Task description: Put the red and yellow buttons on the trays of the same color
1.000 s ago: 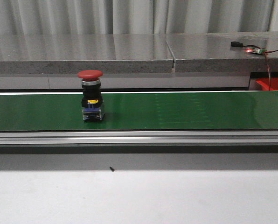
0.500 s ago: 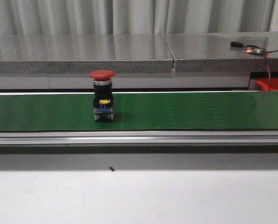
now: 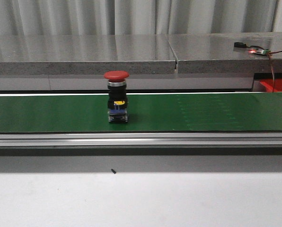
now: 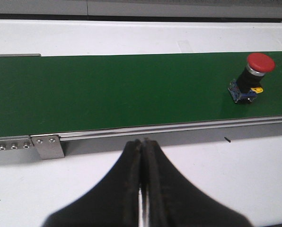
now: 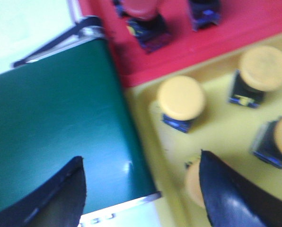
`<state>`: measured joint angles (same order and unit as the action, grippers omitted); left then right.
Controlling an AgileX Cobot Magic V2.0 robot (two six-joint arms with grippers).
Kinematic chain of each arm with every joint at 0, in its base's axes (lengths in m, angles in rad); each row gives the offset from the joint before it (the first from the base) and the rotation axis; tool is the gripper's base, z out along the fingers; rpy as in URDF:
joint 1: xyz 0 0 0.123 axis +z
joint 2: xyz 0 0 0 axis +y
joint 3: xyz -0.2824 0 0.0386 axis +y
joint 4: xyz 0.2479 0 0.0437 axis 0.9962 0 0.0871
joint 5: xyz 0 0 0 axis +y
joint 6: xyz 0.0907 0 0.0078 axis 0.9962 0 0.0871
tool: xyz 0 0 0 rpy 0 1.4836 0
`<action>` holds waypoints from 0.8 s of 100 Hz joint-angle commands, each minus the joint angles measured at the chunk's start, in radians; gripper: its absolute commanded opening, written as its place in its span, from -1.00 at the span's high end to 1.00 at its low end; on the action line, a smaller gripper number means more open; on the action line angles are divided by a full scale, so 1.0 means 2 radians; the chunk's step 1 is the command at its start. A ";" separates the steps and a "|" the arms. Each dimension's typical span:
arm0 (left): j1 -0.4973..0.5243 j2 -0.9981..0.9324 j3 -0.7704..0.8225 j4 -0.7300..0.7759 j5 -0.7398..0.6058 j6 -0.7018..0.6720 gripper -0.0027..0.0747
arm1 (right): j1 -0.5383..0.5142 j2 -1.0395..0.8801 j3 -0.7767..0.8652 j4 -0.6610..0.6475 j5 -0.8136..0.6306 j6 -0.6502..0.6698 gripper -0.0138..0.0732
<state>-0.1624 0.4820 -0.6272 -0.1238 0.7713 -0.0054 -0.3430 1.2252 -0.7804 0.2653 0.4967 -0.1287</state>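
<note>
- The red button stands upright on the green belt, a little left of the middle in the front view, with its red cap on top and a black body with a small yellow mark under it.
- In the left wrist view the same red button is on the belt, well apart from my left claw.
- My left claw is closed, the two black fingers touch each other, and nothing is between them. It hangs over the white worktop on the near side of the belt.
- The red tray lies just beside the end of the belt in the right wrist view; it holds a red button and another one of which I see only the dark base.
- In the front view only a corner of the red tray shows at the far right, behind the belt.
- The yellow tray touches the red tray and holds several yellow buttons.
- My right claw is wide open and holds nothing. One finger is over the belt and the other over the yellow tray; this picture is blurred.
- Behind the belt is a grey stone ledge with a small circuit board and its red light.
</note>
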 commanded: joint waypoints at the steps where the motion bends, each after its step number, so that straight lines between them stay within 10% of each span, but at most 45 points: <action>1: -0.004 0.002 -0.013 -0.005 -0.031 -0.005 0.98 | 0.035 -0.021 -0.011 -0.001 -0.019 -0.005 -0.43; 45: -0.004 0.002 -0.013 -0.005 -0.031 -0.005 0.98 | 0.210 -0.020 -0.023 -0.010 -0.013 -0.026 -0.30; 80: -0.004 0.002 -0.013 -0.005 -0.031 -0.005 0.98 | 0.291 0.024 -0.117 -0.009 0.100 -0.086 -0.73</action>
<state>-0.1624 0.4820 -0.6272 -0.1238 0.7713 -0.0054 0.2187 1.2643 -0.9347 0.2447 0.6786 -0.2736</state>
